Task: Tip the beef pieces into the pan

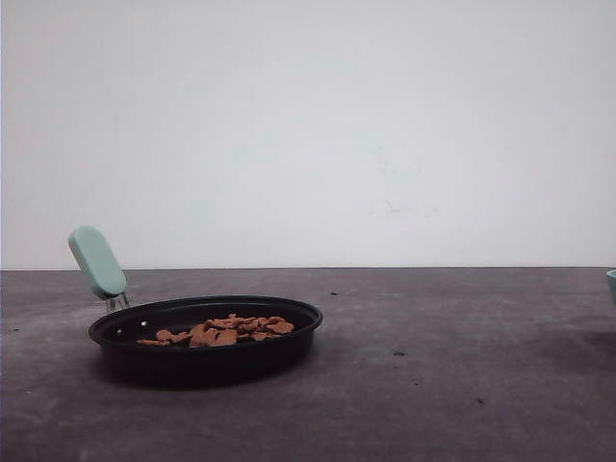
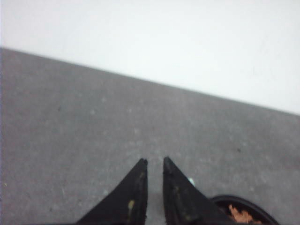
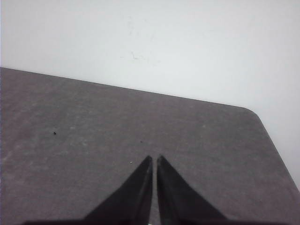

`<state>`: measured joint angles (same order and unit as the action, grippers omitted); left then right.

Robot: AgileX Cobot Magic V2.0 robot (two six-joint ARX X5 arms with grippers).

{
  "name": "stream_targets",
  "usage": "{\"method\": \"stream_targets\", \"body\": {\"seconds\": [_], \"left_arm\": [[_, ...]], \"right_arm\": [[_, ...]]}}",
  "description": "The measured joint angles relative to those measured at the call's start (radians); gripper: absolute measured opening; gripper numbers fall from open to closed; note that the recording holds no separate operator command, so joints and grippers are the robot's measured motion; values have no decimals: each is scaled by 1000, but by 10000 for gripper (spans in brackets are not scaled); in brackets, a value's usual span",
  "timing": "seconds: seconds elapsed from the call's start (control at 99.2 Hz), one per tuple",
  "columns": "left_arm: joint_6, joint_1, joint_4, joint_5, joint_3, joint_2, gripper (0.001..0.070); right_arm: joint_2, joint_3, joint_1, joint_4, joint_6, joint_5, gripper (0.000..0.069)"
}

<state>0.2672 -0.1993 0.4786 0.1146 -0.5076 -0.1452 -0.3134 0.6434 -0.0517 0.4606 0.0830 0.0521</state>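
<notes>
On the left part of the dark grey, mottled tabletop (image 1: 433, 385) sits the shallow round black frying pan (image 1: 206, 339), its low sloped wall turned toward the front camera and its mint-green rounded handle (image 1: 97, 262) rising on a thin metal bracket from the far left rim, tilted up and to the left. Inside the pan lies a loose, low pile of small flat orange-brown beef pieces (image 1: 223, 331), spread across the middle of the base and reaching toward the right side, with bare black floor showing to the left of it. Behind the table stands a plain white wall (image 1: 308, 125) with a few faint marks right of centre. At the far right edge of the front view a sliver of a pale blue-green object (image 1: 612, 281) pokes in; what it is cannot be told. In the left wrist view the left gripper (image 2: 155, 163) shows two black pointed fingers (image 2: 133, 197) with a narrow slit between the tips, holding nothing, above bare table, and the pan's rim with some beef pieces appears just beside them. In the right wrist view the right gripper (image 3: 154, 159) has its black fingers almost touching at the tips, empty, over bare tabletop near the table's rounded corner.
</notes>
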Motion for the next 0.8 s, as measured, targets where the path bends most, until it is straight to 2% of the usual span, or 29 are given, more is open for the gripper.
{"method": "stream_targets", "body": {"seconds": [0.544, 0.797], "left_arm": [[10, 0, 3, 0, 0, 10, 33], [10, 0, 4, 2, 0, 10, 33]], "right_arm": [[5, 0, -1, 0, 0, 0, 15], [119, -11, -1, -10, 0, -9, 15]]}}
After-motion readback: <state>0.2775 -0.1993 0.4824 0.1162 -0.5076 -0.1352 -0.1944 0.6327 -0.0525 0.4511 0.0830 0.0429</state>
